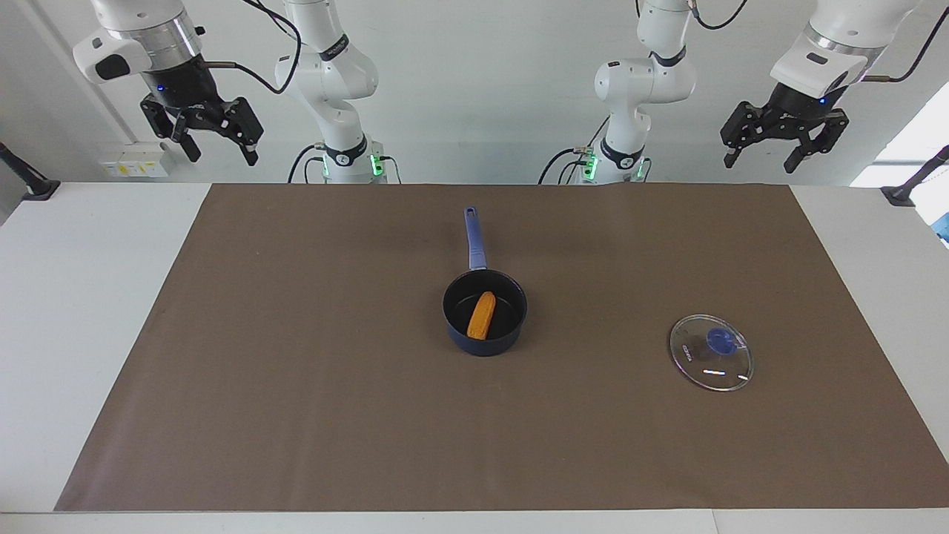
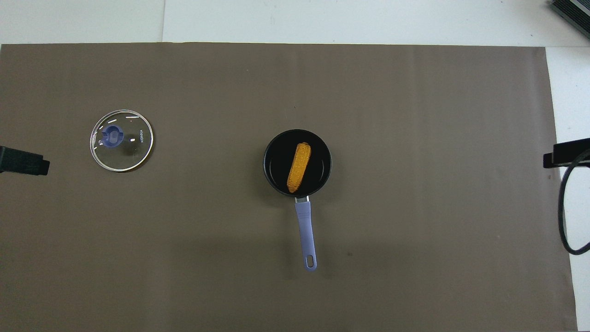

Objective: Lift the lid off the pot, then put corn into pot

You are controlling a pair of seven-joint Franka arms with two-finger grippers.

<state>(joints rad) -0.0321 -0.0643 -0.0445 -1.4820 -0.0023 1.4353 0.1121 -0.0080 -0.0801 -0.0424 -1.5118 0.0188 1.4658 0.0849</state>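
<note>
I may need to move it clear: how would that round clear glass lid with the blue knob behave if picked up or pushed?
The round clear glass lid with the blue knob looks rigid and probably breakable. Lying flat on the brown mat, it would likely slide rather than roll. Its thin rim offers little to pinch; the raised knob seems the safer hold.

Two glossy white arms with rounded joints; black bands ring the segments; green lights glow at both bases; black cables loop off each wrist; the black left gripper (image 1: pixel 765 157) and right gripper (image 1: pixel 221 154) carry small blue lights.
</note>
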